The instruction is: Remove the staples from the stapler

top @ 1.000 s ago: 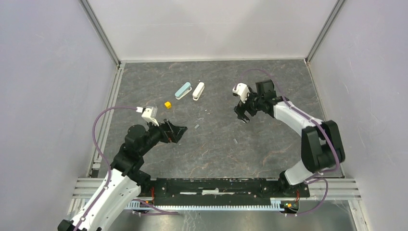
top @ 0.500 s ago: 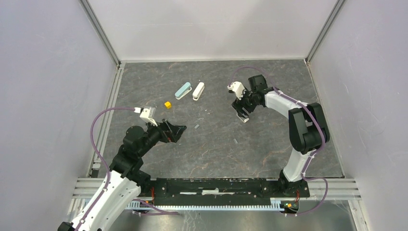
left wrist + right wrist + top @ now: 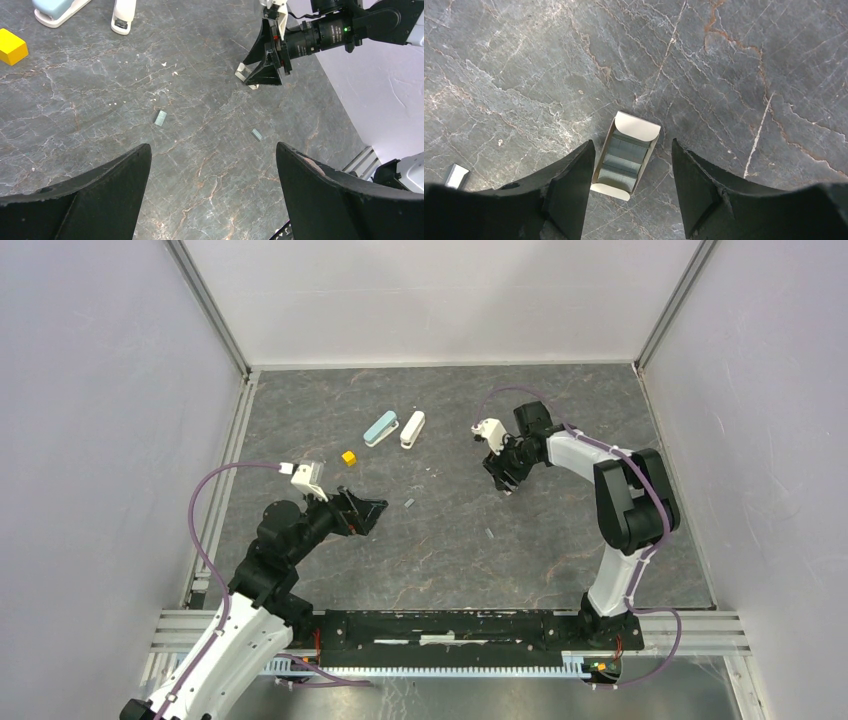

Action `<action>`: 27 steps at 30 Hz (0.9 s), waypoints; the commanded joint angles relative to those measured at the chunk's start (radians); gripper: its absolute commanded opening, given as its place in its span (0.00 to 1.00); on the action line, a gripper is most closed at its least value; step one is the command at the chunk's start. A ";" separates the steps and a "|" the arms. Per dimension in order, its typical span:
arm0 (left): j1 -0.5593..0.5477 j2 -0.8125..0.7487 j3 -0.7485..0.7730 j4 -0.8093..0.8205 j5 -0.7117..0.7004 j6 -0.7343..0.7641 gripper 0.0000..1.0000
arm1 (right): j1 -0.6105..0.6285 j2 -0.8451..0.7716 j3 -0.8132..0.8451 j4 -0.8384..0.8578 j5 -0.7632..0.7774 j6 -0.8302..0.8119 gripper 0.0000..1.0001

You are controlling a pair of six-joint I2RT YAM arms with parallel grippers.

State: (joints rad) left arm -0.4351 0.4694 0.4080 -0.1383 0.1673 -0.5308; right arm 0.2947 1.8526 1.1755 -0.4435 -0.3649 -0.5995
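Since the earlier frame, my right arm has folded its elbow in and my right gripper point(image 3: 504, 477) has lowered toward the table; my left arm has held its position.

1. Top view: the right gripper covers most of the staple box, so little of it shows there. Two staples point(image 3: 409, 503) lie loose on the table point(image 3: 560, 540), well apart from each other.
2. Right wrist view: the staple box point(image 3: 626, 156) lies flat on the table directly between my right fingers point(image 3: 569, 190). Its grey middle faces up between the white ends. The jaws stand wide apart and hold nothing. I cannot tell whether the left-hand finger touches the staple box's side.
3. Left wrist view: both white ends and part of the grey middle of the staple box show beneath the right gripper's tip. My left gripper point(image 3: 212, 147) hovers with jaws spread wide and empty, well apart from the staple box, with the loose staples between them.
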 commanded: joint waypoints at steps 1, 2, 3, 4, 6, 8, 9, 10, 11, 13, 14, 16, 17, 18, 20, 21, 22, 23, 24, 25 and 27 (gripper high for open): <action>-0.002 0.002 0.008 0.047 -0.007 -0.049 1.00 | 0.010 0.018 -0.005 -0.011 -0.019 -0.011 0.63; -0.001 0.002 0.008 0.047 -0.007 -0.048 1.00 | 0.013 0.019 -0.006 -0.013 -0.019 -0.010 0.61; -0.001 0.002 0.007 0.048 -0.007 -0.048 1.00 | 0.016 0.020 -0.008 -0.014 -0.020 -0.013 0.61; -0.001 0.002 0.008 0.047 -0.008 -0.048 1.00 | 0.019 0.020 -0.010 -0.017 -0.019 -0.014 0.60; -0.002 0.000 0.008 0.046 -0.008 -0.049 1.00 | 0.026 0.020 -0.014 -0.017 -0.014 -0.013 0.60; -0.002 -0.001 0.008 0.045 -0.006 -0.049 1.00 | 0.030 0.020 -0.015 -0.014 -0.007 -0.014 0.58; -0.001 -0.001 0.008 0.045 -0.008 -0.049 1.00 | 0.035 0.020 -0.016 -0.014 -0.002 -0.015 0.57; -0.001 -0.003 0.008 0.045 -0.009 -0.048 1.00 | 0.040 0.020 -0.016 -0.014 0.003 -0.016 0.55; -0.001 -0.005 0.008 0.044 -0.010 -0.050 1.00 | 0.044 0.020 -0.018 -0.013 0.011 -0.018 0.53; -0.001 -0.004 0.009 0.043 -0.010 -0.049 1.00 | 0.054 0.019 -0.018 -0.013 0.021 -0.018 0.48; -0.001 -0.005 0.009 0.041 -0.009 -0.048 1.00 | 0.061 0.019 -0.017 -0.015 0.025 -0.019 0.45; -0.002 -0.007 0.011 0.039 -0.010 -0.049 1.00 | 0.075 0.017 -0.018 -0.016 0.038 -0.023 0.42; -0.002 -0.007 0.011 0.039 -0.009 -0.049 1.00 | 0.082 0.015 -0.018 -0.013 0.043 -0.025 0.40; -0.001 -0.006 0.011 0.039 -0.010 -0.048 1.00 | 0.090 0.009 -0.022 -0.012 0.047 -0.027 0.38; -0.001 -0.006 0.010 0.039 -0.010 -0.049 1.00 | 0.110 0.001 -0.026 -0.004 0.051 -0.029 0.36; -0.001 -0.005 0.011 0.039 -0.009 -0.049 1.00 | 0.121 -0.003 -0.028 -0.001 0.055 -0.031 0.35; -0.001 -0.005 0.011 0.039 -0.009 -0.050 1.00 | 0.132 -0.006 -0.028 0.000 0.056 -0.032 0.35; -0.001 -0.003 0.011 0.039 -0.008 -0.049 1.00 | 0.145 -0.007 -0.028 0.002 0.056 -0.033 0.35; -0.001 -0.002 0.010 0.039 -0.008 -0.050 1.00 | 0.155 -0.007 -0.025 0.001 0.056 -0.032 0.35; -0.001 0.001 0.009 0.040 -0.006 -0.051 1.00 | 0.169 -0.007 -0.022 -0.001 0.054 -0.030 0.34; -0.002 0.004 0.006 0.046 0.000 -0.052 1.00 | 0.197 -0.007 -0.019 -0.002 0.050 -0.028 0.34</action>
State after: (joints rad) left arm -0.4351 0.4694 0.4080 -0.1383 0.1665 -0.5312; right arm 0.4328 1.8599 1.1671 -0.4332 -0.3008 -0.6250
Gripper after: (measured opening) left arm 0.996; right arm 0.371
